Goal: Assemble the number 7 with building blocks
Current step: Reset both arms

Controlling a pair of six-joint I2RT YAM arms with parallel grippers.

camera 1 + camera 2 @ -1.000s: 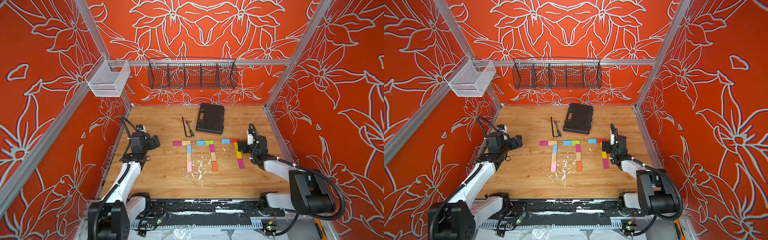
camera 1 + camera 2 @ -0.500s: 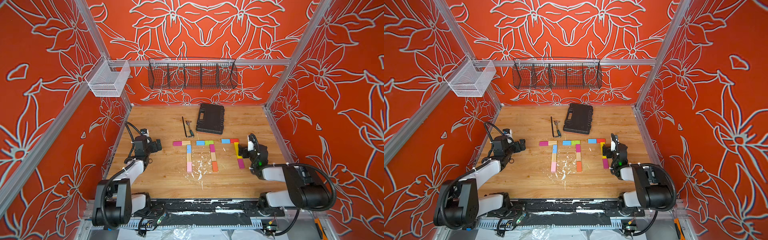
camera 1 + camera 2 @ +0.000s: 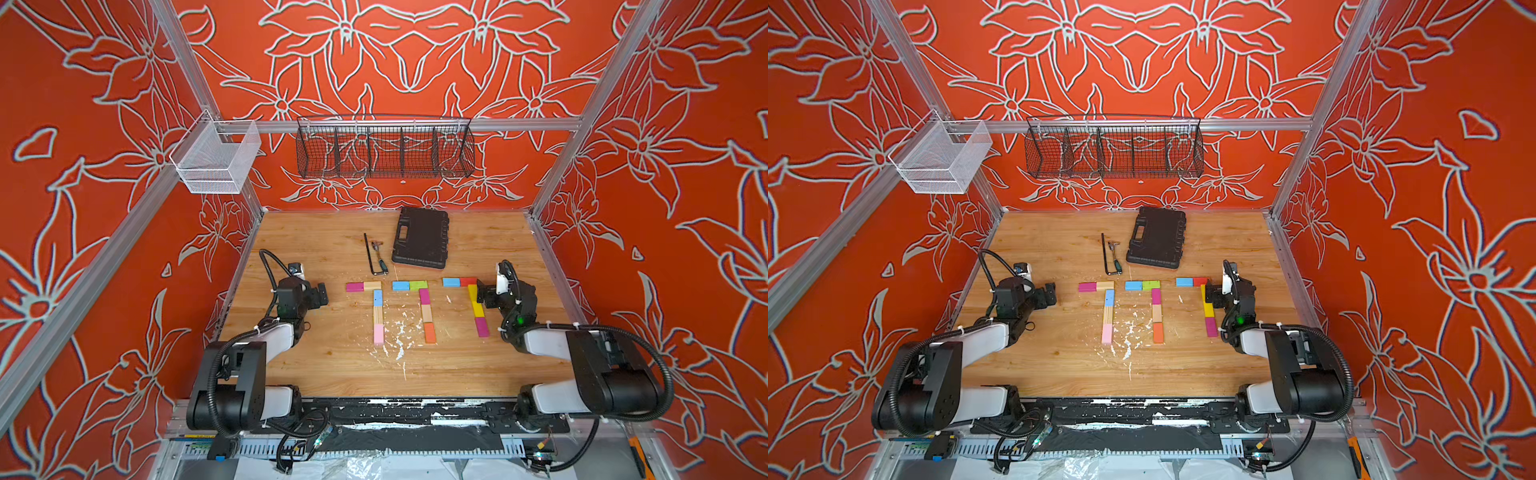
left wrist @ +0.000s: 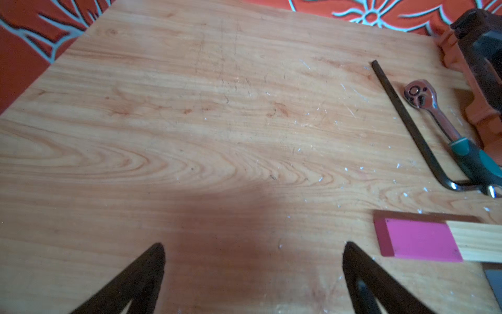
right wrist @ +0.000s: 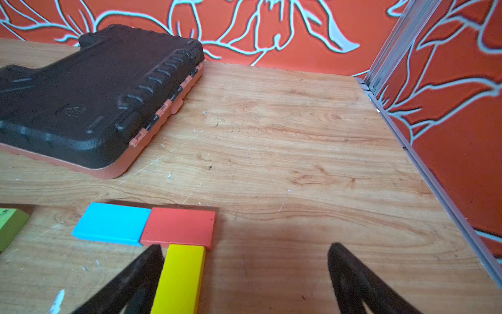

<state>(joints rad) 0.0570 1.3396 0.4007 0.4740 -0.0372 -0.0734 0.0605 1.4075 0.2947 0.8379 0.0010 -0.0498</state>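
Yellow block (image 5: 179, 277) lay just beside right fingers (image 5: 135, 280); those and left fingers (image 4: 135, 280) gaped wide, empty; sloppy retreat could've skewed the 7 (image 3: 478, 309)

No printed txt (just block 7s (image 3: 424, 297))

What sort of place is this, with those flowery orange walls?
Likely a robot test booth, not a home: a left arm and right arm mounted at a wooden table, with patterned walls on a metal frame.

On the wooden table (image 3: 316, 374) lie coloured building blocks (image 3: 424, 296), a black case (image 3: 420, 239), a hex key (image 3: 369, 255) and a ratchet (image 4: 434, 114).
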